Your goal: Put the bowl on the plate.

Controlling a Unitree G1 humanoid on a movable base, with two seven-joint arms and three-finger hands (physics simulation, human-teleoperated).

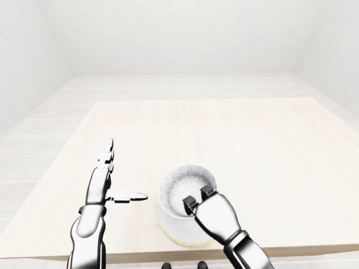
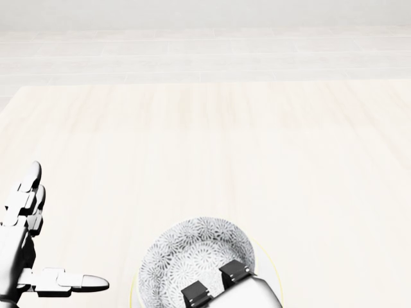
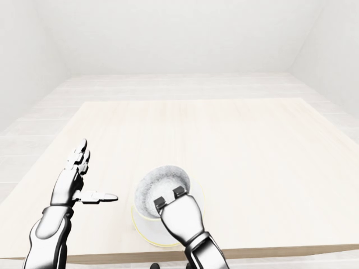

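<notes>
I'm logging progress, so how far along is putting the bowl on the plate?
Done: the grey-patterned white bowl is gripped at its rim by the right hand and is over the yellow-rimmed white plate. In hand: setting it down; contact with the plate is unclear. Left: releasing it. The left hand is open, off to the side.
</notes>
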